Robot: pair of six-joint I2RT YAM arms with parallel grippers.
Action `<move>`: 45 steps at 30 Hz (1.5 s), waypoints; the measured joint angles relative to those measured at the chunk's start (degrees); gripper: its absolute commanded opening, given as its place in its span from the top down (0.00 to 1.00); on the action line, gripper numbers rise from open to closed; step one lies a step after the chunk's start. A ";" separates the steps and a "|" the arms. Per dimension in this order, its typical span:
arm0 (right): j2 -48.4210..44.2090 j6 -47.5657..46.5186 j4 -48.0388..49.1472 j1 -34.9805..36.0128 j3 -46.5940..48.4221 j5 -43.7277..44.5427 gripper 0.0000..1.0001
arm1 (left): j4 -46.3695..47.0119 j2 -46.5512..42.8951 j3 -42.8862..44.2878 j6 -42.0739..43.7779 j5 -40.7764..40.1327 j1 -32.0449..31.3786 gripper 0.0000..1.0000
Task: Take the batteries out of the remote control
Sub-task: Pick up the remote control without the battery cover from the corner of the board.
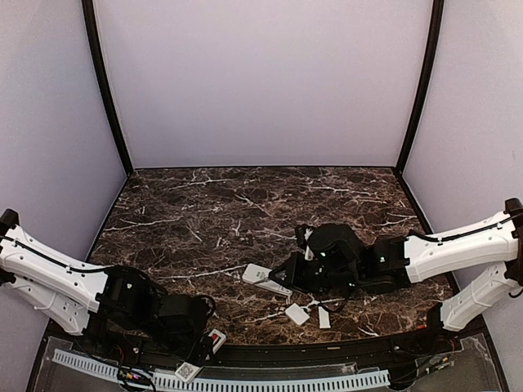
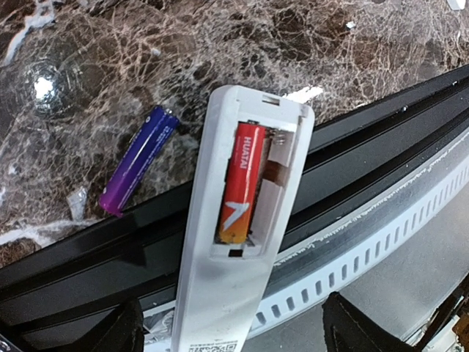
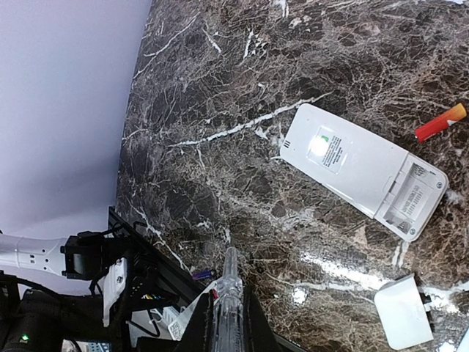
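You are partway through, as I judge it: the edge remote (image 2: 220, 293) holds one red battery (image 2: 242, 183) in its open bay, the slot beside it bare; a purple battery (image 2: 139, 159) lies just beside it on the marble table (image 2: 330, 66); your left gripper (image 2: 234, 308) stands wide apart around that remote, clamping nothing; the second remote (image 3: 363, 170) lies emptied, a loose battery (image 3: 440, 122) and a white cover (image 3: 403, 312) near it; your right gripper (image 3: 229, 293) is closed on something; only that one red cell looks left.

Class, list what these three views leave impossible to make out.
Top view: fingers of the right gripper blur into its black wrist.
Left wrist: the near remote runs off the bottom edge.
Right wrist: glare whitens the label on the centre remote; print on the loose red battery is too small.
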 measured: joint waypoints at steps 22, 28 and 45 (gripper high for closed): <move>-2.45 0.28 1.55 -1.05 -3.74 -0.68 1.00 | -2.99 10.45 4.96 5.29 -3.56 -1.38 0.68; -11.17 0.35 -3.80 -1.88 -4.66 1.86 1.00 | -4.17 5.51 6.19 9.51 -5.62 0.76 0.69; -17.77 0.98 -9.84 -3.10 -7.58 3.23 1.00 | 1.31 17.46 17.11 39.78 0.33 20.92 0.69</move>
